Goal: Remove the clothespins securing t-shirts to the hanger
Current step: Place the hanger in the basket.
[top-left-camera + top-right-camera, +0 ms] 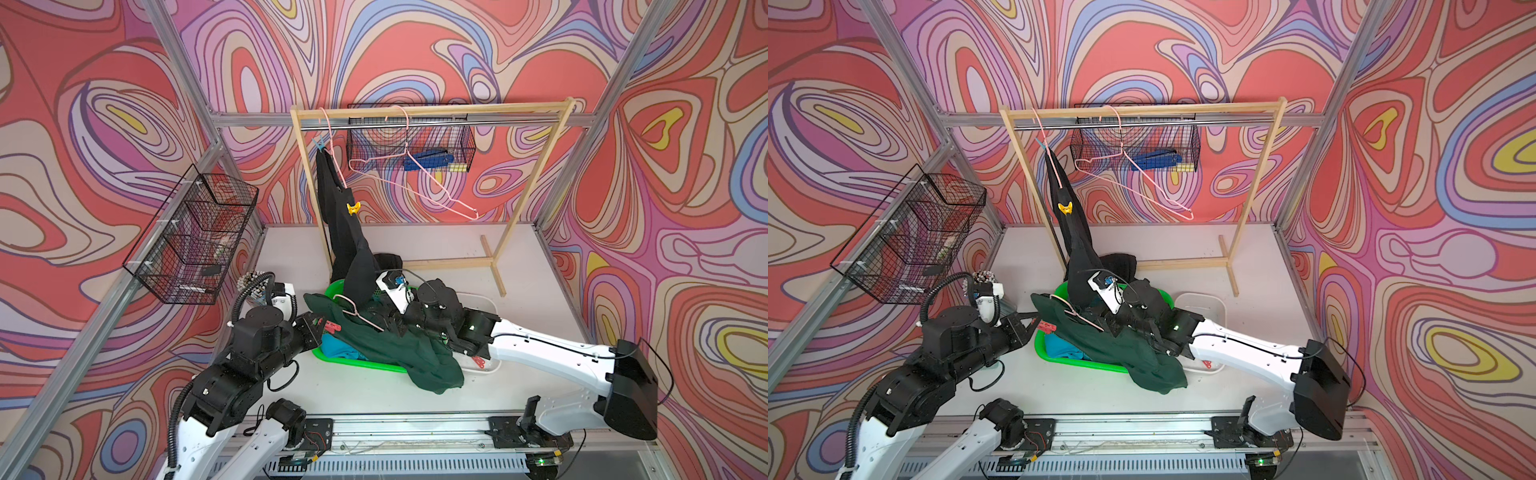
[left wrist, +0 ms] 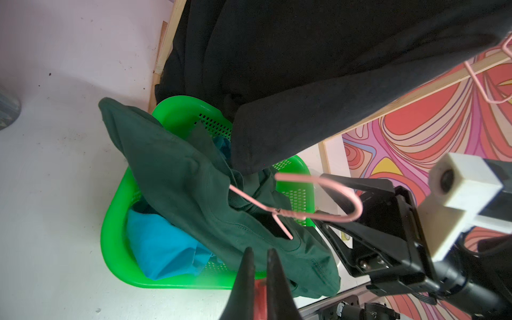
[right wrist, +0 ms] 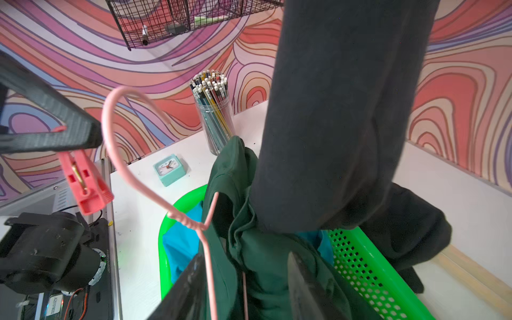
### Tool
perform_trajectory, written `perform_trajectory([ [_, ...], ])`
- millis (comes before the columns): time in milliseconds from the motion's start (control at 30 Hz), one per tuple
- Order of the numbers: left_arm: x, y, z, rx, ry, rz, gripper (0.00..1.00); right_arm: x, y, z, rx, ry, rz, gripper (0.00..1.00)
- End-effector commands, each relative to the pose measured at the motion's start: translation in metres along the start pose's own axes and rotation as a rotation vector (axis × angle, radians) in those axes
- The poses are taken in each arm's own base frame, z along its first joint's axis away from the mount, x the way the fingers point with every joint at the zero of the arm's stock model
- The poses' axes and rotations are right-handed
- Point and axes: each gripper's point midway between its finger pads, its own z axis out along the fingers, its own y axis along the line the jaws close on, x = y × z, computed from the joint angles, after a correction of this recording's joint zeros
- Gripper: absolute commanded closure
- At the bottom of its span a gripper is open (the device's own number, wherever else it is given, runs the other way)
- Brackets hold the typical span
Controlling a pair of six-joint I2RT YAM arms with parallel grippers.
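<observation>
left gripper (image 2: pixel 259 277): clamped tight on a red-pink clothespin (image 3: pixel 83 177), held in the air beside the basket's left rim and touching no cloth

right gripper (image 3: pixel 245 266): jaws apart, straddling the pink hanger (image 2: pixel 299 178) wire and the collar of the dark green t-shirt (image 2: pixel 180 177); doesn't look like it's squeezing anything

green t-shirt: slumped over the green basket (image 2: pixel 113 235) in the middle of the tabletop (image 1: pixel 436 245), hanger threaded through its neck, one end spilling toward the front edge

turquoise t-shirt (image 2: pixel 160 243): bunched inside the basket, under the green one

black t-shirt (image 1: pixel 334 208): pinned to another hanger at the left end of the wooden rack (image 1: pixel 432 109) along the back edge, tail drooping down to the basket

pins left on it: light blue clothespin (image 1: pixel 320 144) up near the rail, yellow clothespin (image 1: pixel 353 208) lower down the hanger's arm

clear bin (image 1: pixel 1204 307): just right of the basket, one red clothespin (image 1: pixel 1207 364) lying in it

step: I reckon this pin is off the green shirt's hanger and needs stowing

next move: probably let go of it about where it is, at the basket, then go up for the black shirt's two pins
</observation>
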Motion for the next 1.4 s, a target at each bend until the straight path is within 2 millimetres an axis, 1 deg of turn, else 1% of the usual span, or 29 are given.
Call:
perform_trajectory([
  [0,-0.001,-0.008,0.009,0.039,0.007,-0.032,1.0,-0.001,-0.013,-0.016,0.069,-0.005,0.052,0.45],
  [133,0.001,-0.017,0.018,0.082,0.035,-0.056,1.0,-0.006,-0.015,-0.033,0.089,-0.006,0.068,0.44],
  [200,0.002,-0.019,0.019,0.088,0.044,-0.062,1.0,-0.007,-0.017,-0.041,0.102,-0.006,0.078,0.43],
  [267,-0.001,-0.019,0.017,0.079,0.033,-0.059,1.0,-0.009,-0.021,-0.05,0.125,-0.01,0.09,0.43],
  [333,-0.009,-0.021,0.012,0.069,0.005,-0.045,1.0,-0.011,-0.023,-0.058,0.14,-0.015,0.093,0.42],
  [433,-0.025,-0.033,0.003,0.075,-0.024,-0.012,1.0,-0.014,-0.025,-0.068,0.154,-0.025,0.093,0.41],
  [500,-0.035,-0.049,-0.005,0.099,-0.018,0.015,1.0,-0.015,-0.028,-0.073,0.171,-0.027,0.095,0.41],
  [667,-0.043,-0.082,-0.016,0.16,0.058,0.058,1.0,-0.012,-0.031,-0.08,0.193,-0.015,0.099,0.4],
  [767,-0.049,-0.096,-0.016,0.192,0.075,0.062,1.0,-0.012,-0.033,-0.084,0.204,-0.019,0.102,0.4],
  [867,-0.051,-0.105,-0.007,0.225,0.089,0.046,1.0,-0.011,-0.034,-0.088,0.214,-0.02,0.11,0.4],
  [1000,-0.044,-0.11,0.013,0.258,0.126,0.004,1.0,-0.008,-0.038,-0.094,0.238,-0.012,0.118,0.4],
  [1100,-0.034,-0.114,0.029,0.268,0.152,0.007,1.0,-0.008,-0.045,-0.104,0.278,-0.018,0.124,0.4],
  [1200,-0.017,-0.123,0.046,0.271,0.187,0.044,1.0,-0.014,-0.054,-0.122,0.331,-0.077,0.139,0.4],
  [1267,-0.001,-0.133,0.06,0.281,0.225,0.066,1.0,-0.018,-0.061,-0.137,0.376,-0.127,0.147,0.39],
  [1367,0.022,-0.145,0.079,0.29,0.279,0.092,1.0,-0.019,-0.076,-0.159,0.47,-0.156,0.155,0.38],
])
